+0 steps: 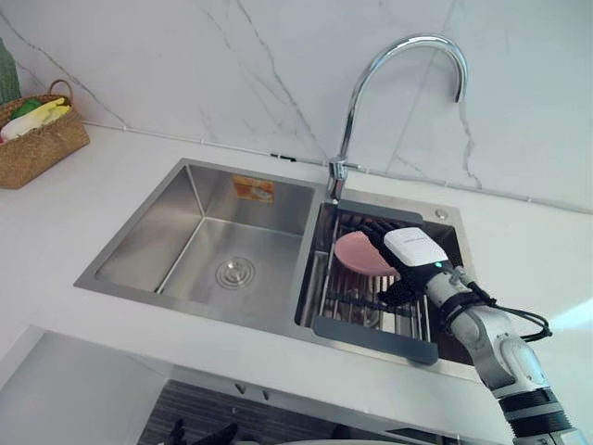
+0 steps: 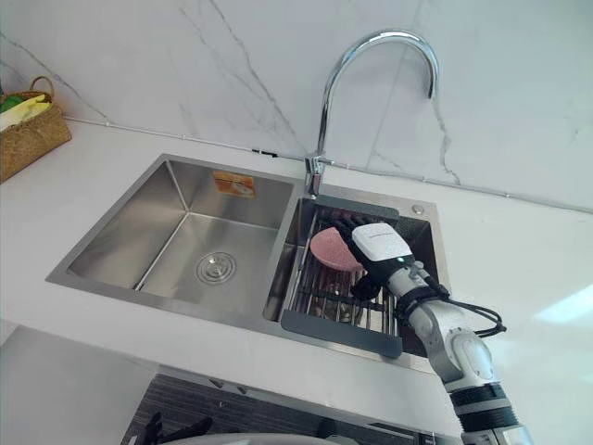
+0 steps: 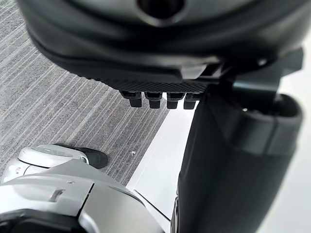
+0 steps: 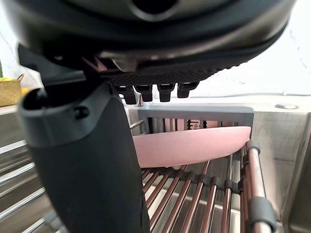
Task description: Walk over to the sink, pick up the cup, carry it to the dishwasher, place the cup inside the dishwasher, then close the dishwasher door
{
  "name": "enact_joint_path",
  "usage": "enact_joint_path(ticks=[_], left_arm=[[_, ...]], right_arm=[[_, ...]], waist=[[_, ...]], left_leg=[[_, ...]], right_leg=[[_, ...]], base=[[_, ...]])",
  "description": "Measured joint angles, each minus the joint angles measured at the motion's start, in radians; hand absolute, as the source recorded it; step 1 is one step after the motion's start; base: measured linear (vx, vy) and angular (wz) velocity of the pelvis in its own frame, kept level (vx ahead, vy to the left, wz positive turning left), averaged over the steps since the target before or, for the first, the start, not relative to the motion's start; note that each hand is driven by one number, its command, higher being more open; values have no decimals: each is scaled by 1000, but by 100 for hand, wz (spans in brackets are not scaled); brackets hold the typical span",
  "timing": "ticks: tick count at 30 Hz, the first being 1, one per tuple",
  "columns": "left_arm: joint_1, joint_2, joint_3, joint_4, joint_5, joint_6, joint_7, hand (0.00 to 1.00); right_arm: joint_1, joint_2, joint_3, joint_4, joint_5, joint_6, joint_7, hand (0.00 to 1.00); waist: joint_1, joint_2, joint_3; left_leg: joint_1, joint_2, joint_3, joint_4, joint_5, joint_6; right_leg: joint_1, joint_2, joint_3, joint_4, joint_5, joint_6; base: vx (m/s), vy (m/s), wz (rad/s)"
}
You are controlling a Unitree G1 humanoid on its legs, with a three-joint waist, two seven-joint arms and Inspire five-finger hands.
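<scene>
We spot one wicker basket (image 1: pixel 37 139) left on the white desk (image 1: pixel 65 241). The double sink (image 1: pixel 199 185) carries one orange sticker (image 1: pixel 253 188), print unreadable. One faucet (image 1: pixel 414 38) arches above the rack (image 1: pixel 371 336), where the pink cup (image 1: pixel 357 252) lies. Our right robot hand (image 1: pixel 408 248) hovers at it, relaxed, gripping nothing. The left robot hand (image 3: pixel 146 63) hangs relaxed over carpet (image 3: pixel 58 107).

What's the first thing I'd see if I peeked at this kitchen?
A pink cup lies on the rack in the right half of the shiny sink, with the robot's right hand hovering over it. Behind it a tall curved tap arches up, and a basket sits far left on the counter. The left hand hangs above the floor.
</scene>
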Motion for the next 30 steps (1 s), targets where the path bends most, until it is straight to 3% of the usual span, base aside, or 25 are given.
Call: enact_joint_path(ticks=[5, 6, 16, 30], left_arm=[[-1, 2, -6, 0, 0, 0, 3, 100], [-1, 3, -8, -1, 0, 0, 3, 100], [-3, 3, -10, -1, 0, 0, 3, 100], [-3, 2, -9, -1, 0, -4, 6, 100]], right_arm=[[7, 8, 9, 20, -21, 16, -53, 100], [7, 10, 9, 29, -22, 18, -54, 0], [-10, 14, 54, 88, -21, 40, -50, 0], [-55, 27, 40, 76, -20, 44, -228, 0]], waist=[[3, 0, 0], [3, 0, 0], [15, 2, 1], [21, 4, 7]], left_leg=[[0, -1, -2, 0, 0, 0], [0, -1, -3, 0, 0, 0], [-3, -10, -12, 0, 3, 4], [-2, -10, -14, -4, 4, 6]], right_leg=[[1, -1, -2, 0, 0, 0], [1, -1, -3, 0, 0, 0], [3, -5, -12, 0, 0, 0], [4, -6, -12, 0, 0, 0]], base=[[0, 0, 0], [0, 0, 0], [0, 0, 2], [0, 0, 0]])
